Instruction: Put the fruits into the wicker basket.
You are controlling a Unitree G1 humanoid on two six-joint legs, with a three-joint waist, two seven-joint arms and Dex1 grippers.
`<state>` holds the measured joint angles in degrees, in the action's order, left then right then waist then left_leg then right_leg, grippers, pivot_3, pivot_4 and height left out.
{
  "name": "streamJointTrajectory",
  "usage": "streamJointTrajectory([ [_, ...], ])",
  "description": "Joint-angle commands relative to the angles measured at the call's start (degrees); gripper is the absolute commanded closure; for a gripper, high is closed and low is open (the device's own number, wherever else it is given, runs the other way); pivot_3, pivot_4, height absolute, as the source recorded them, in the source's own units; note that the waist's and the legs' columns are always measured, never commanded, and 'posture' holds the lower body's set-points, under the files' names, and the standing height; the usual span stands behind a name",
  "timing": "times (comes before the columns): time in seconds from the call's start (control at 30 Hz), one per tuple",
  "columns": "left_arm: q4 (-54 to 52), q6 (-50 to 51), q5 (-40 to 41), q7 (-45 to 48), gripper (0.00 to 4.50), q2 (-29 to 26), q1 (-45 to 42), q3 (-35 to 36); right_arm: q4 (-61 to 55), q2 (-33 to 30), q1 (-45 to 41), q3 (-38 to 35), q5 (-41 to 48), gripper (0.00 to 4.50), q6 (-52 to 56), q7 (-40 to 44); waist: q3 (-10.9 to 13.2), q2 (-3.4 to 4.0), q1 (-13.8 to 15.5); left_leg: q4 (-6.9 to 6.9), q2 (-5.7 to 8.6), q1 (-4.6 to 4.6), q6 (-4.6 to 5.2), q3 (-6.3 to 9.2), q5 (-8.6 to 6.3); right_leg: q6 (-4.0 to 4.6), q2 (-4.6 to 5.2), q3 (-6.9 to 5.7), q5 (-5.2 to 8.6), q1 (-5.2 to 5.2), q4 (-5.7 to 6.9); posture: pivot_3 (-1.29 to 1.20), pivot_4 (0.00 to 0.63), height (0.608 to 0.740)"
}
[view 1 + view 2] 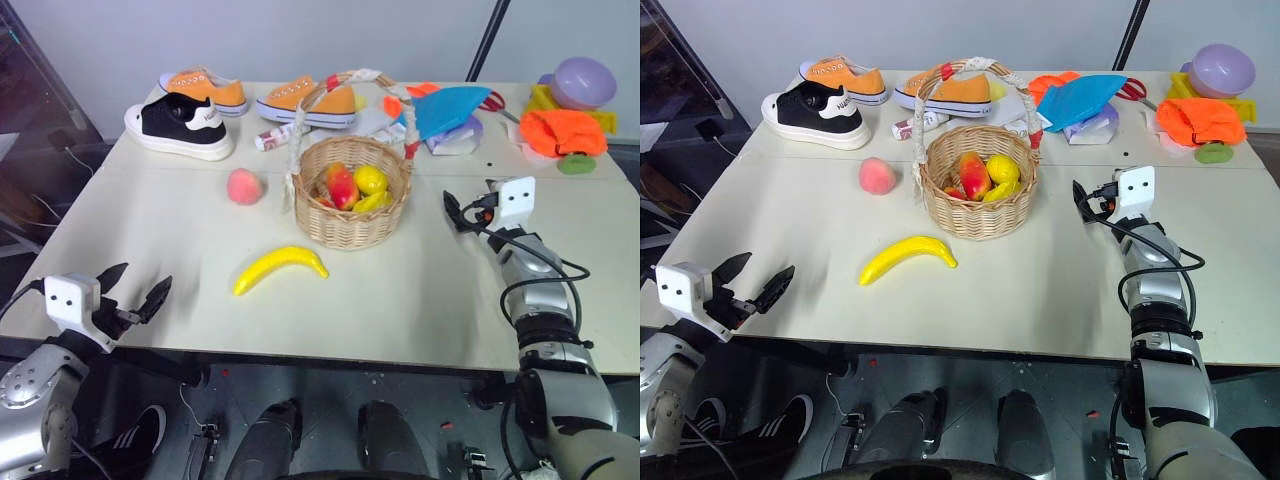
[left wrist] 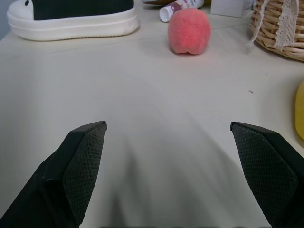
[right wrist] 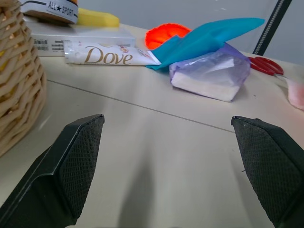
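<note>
A yellow banana (image 1: 280, 268) lies on the cream table just in front of the wicker basket (image 1: 352, 225). A pink-orange peach (image 1: 244, 186) sits to the basket's left; it is also in the left wrist view (image 2: 189, 31). The basket holds several toy fruits, red-yellow and yellow. My left gripper (image 1: 137, 283) hovers open and empty at the table's front left corner, well short of the banana. To the right of the basket, my right gripper (image 1: 455, 210) is open and empty, with the basket's wall (image 3: 19, 95) beside it.
A black-and-white shoe (image 1: 180, 128) and two orange shoes (image 1: 205, 90) stand at the back left. Behind the basket lie a Dove tube (image 3: 109, 54), a blue cloth (image 1: 450, 108) and a plastic bag (image 3: 211, 76). A purple ball (image 1: 585, 82), orange cloth (image 1: 563, 130) and green disc (image 1: 576, 164) sit back right.
</note>
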<state>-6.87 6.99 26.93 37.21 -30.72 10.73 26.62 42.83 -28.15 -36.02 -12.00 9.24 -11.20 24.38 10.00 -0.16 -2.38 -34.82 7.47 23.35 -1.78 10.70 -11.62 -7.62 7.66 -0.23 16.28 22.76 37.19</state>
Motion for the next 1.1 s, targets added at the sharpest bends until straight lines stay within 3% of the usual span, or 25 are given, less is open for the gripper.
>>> streamJointTrajectory([
  [0.03,-0.5,-0.4,0.6,0.1,0.00,-0.3,-0.3,1.0,-0.4,-0.7,-0.8,-1.0,0.1,0.04,-1.6,-0.2,0.0,0.00,0.0,0.00,-0.01,0.00,0.00,-0.01,0.00,0.00,0.00,0.01,0.00,0.00,0.00,0.00,0.150,0.740],
  [1.1,-1.2,-3.5,1.2,4.8,0.00,0.9,-2.6,-0.7,-4.6,0.2,1.5,-1.1,2.1,0.04,-1.7,1.8,0.0,-0.01,0.1,0.03,-0.08,-0.01,0.01,-0.27,-0.01,0.02,-0.03,0.16,-0.02,0.10,-0.01,0.00,0.150,0.740],
])
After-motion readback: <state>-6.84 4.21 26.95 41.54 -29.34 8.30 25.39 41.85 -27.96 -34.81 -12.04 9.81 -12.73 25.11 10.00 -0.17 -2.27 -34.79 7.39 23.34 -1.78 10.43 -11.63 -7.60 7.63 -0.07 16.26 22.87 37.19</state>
